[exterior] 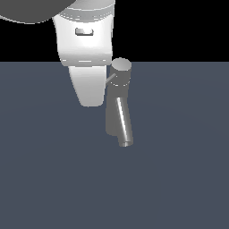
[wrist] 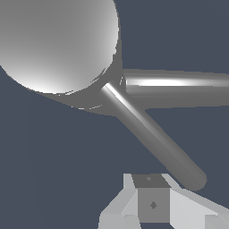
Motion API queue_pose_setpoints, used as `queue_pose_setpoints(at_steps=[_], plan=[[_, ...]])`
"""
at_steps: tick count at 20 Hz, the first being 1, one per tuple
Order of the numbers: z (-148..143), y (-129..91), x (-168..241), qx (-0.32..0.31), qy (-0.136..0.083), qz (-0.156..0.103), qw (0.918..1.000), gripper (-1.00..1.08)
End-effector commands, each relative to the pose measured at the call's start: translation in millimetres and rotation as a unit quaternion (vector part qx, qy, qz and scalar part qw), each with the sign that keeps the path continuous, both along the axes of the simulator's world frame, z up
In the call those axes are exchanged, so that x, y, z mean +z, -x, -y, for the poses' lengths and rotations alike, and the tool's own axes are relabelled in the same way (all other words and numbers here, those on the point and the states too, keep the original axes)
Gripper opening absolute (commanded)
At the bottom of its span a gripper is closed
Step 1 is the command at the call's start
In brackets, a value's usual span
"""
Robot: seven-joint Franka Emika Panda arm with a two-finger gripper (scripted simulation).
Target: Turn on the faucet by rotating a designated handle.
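Gripper (exterior: 89, 96) hangs right beside the faucet's cap, and I can't tell whether its jaws are apart or closed. From that cap the handle (exterior: 110, 78) pokes sideways toward it, rod tip just by one finger (wrist: 152, 203). Beyond stands the faucet (exterior: 119, 103), spout slanting away from the gripper.

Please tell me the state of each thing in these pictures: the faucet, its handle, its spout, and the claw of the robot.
faucet: upright on the floor, no water visible.
handle: sticks out sideways from the round cap, not grasped.
spout: slants downward, mouth empty.
claw: beside the faucet on the exterior view's left, next to the handle; open or shut cannot be told.
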State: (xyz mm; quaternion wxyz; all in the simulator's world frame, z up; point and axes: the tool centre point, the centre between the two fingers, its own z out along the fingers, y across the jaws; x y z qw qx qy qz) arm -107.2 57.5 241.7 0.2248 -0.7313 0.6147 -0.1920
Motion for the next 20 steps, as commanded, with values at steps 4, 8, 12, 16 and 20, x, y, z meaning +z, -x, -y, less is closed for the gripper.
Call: queue_pose_setpoints(at_steps=[4,8,12,16,20], plan=[[15,3,-5,-0.013,0.0,-0.002,0.9999,-1.0],[18,6,-7,-0.013,0.0,-0.002,0.9999,-1.0],[21,8,-8,-0.013,0.0,-0.002,0.9999,-1.0],[24,10,-10,-0.014,0.0,-0.002,0.9999,-1.0],[27,12,-12,-0.014,0.0,-0.003,0.9999,-1.0]])
